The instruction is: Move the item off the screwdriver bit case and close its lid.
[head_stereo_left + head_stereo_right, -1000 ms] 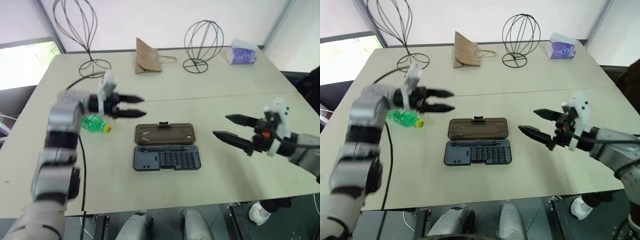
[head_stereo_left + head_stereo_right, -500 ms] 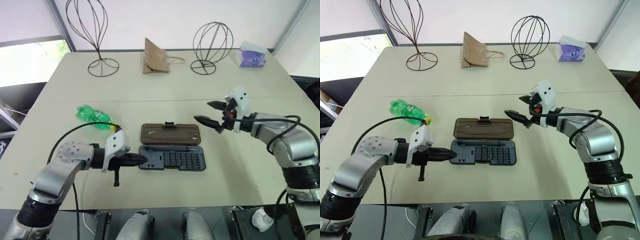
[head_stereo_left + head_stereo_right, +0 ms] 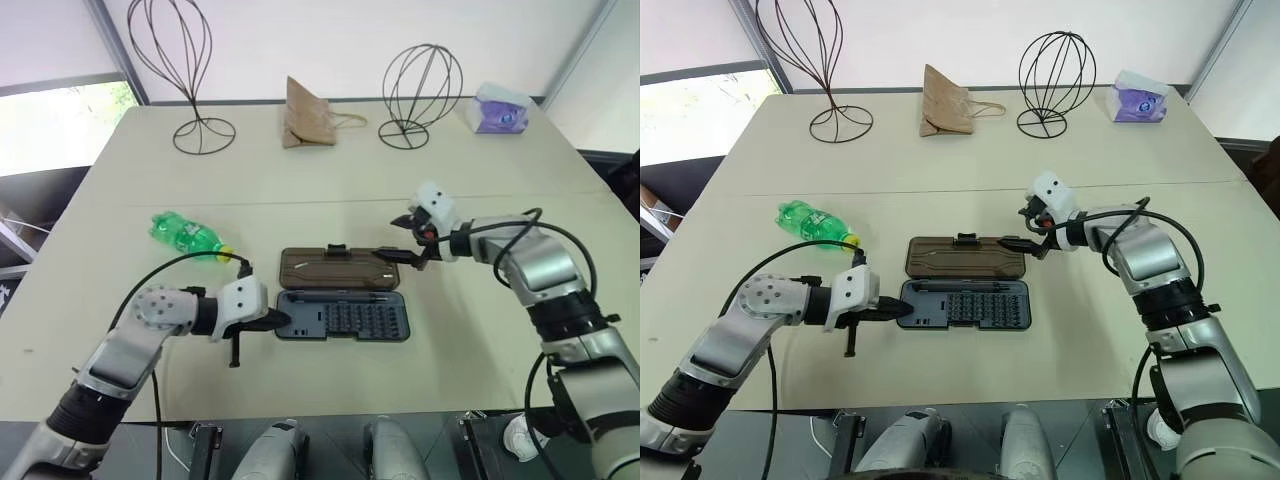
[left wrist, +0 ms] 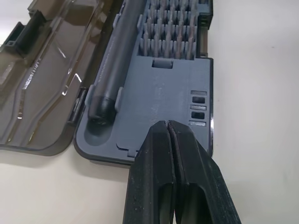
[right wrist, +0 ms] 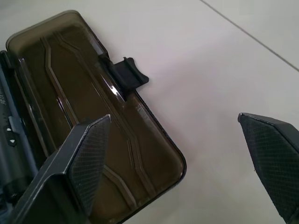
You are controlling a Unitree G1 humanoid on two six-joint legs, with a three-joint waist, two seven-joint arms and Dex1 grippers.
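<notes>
Bright, even daylight (soft shadows), sharp throughout.

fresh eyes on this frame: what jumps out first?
The flat dark grey plastic screwdriver bit case lying open mid-table, its smoky-brown translucent lid folded flat behind it. The shut left claw sits at the tray's left end, while the open right claw hovers over the lid's right corner. The small green plastic soda bottle with a yellow cap lies on the table left of the case.
</notes>
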